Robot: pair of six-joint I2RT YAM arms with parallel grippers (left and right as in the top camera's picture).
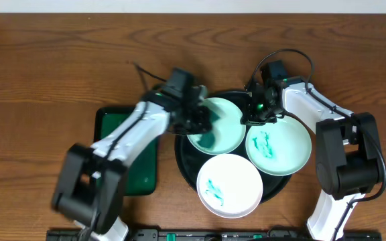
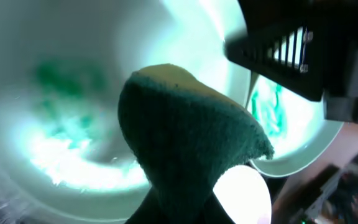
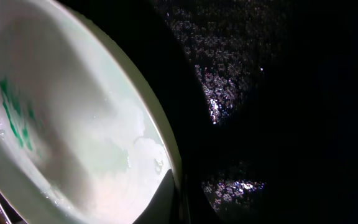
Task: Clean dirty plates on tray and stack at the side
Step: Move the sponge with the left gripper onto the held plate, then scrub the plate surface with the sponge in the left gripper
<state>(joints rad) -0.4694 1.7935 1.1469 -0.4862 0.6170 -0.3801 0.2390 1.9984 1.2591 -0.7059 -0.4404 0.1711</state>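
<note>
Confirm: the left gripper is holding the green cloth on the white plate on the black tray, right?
No, not the white plate. The overhead view shows the left gripper holding the green cloth on the rear mint green plate on the black tray; the white plate sits at the front, smears unwiped.

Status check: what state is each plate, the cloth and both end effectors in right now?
back mint plate: on black tray, smeared, not yet wiped clean.
right mint plate: on tray, teal smears, untouched.
white plate: on tray, teal smears, untouched.
cloth: held just above back mint plate.
left end effector: shut on cloth.
right end effector: shut on back mint plate's rim.
</note>
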